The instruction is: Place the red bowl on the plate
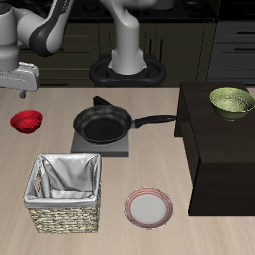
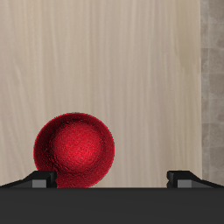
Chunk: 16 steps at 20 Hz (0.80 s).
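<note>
The red bowl (image 1: 27, 121) sits on the table near its side edge, about level with the frying pan. In the wrist view the red bowl (image 2: 75, 150) lies just ahead of the fingertips, nearer one fingertip (image 2: 39, 179) than the other. My gripper (image 1: 22, 88) hangs above the bowl, open and empty, and in the wrist view the gripper (image 2: 112, 179) has its jaws spread wide. The plate (image 1: 148, 207), white-grey with a pinkish-red rim, lies near the table's front edge beside the basket, far from the bowl.
A black frying pan (image 1: 103, 124) rests on a grey burner block (image 1: 100, 149) mid-table. A woven basket (image 1: 66, 191) with a grey liner stands between bowl and plate. A dark cabinet (image 1: 224, 149) carries a pale-green bowl (image 1: 231, 101).
</note>
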Tool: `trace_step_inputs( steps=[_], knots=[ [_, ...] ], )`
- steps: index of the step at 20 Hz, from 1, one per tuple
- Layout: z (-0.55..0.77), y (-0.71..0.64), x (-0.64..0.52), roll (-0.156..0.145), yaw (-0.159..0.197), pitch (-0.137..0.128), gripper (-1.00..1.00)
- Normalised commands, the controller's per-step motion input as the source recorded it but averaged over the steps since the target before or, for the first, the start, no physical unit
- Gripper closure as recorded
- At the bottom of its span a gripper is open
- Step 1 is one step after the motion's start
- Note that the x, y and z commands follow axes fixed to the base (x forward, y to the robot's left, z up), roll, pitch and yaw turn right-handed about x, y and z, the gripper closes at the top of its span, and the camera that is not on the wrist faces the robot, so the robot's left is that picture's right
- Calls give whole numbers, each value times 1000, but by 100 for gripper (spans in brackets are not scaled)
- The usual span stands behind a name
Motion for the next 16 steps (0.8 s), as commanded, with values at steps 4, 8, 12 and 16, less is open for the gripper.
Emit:
trace_step_inputs(
  steps=[4, 8, 12, 16],
  knots=[
    [-238, -34, 12, -18, 0, 31, -100],
    [-255, -14, -24, -22, -4, 44, -100],
    [-326, -10, -149, -7, -1, 52, -100],
    [-163, 1, -63, -2, -3, 36, -100]
  ],
)
